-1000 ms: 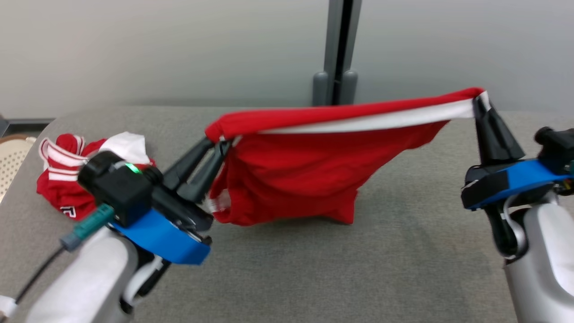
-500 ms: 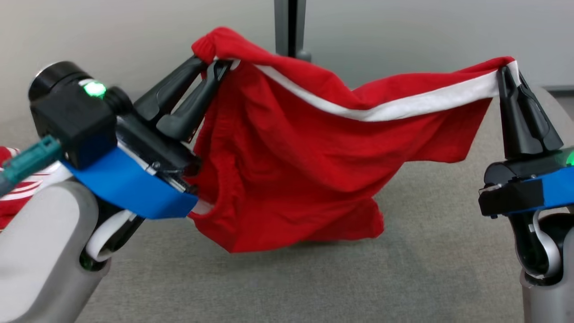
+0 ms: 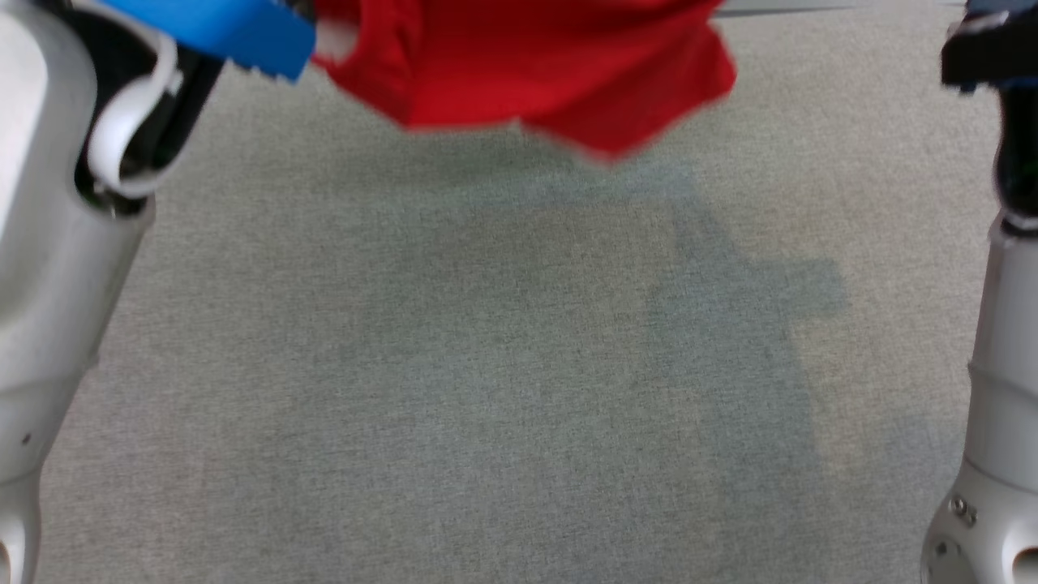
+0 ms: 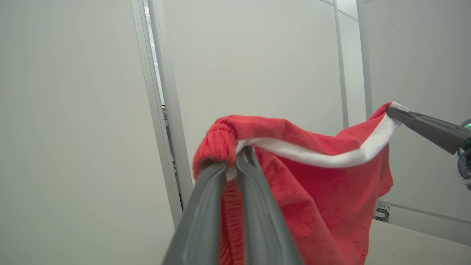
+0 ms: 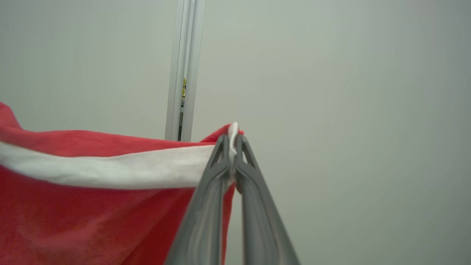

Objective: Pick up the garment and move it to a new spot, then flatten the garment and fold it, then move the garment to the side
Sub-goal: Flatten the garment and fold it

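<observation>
The garment [image 3: 535,73] is red with a white band and hangs in the air above the grey table [image 3: 486,365]; its lower folds show at the top of the head view. In the left wrist view my left gripper [image 4: 232,162] is shut on one red corner of the garment [image 4: 312,191]. My right gripper [image 5: 231,141] is shut on the opposite corner of the garment [image 5: 92,191], pinching the white band. The right gripper's fingers [image 4: 427,127] also show at the right edge of the left wrist view. The cloth sags between the two grips.
My pale left forearm [image 3: 49,243] stands at the left edge of the head view and the right forearm [image 3: 997,389] at the right edge. Pale wall panels with a vertical post [image 5: 186,70] lie behind the garment.
Both grippers have lifted the garment higher, its left corner rising level with the right. The head camera has tilted down, so the grippers and the top of the cloth have left that view.
</observation>
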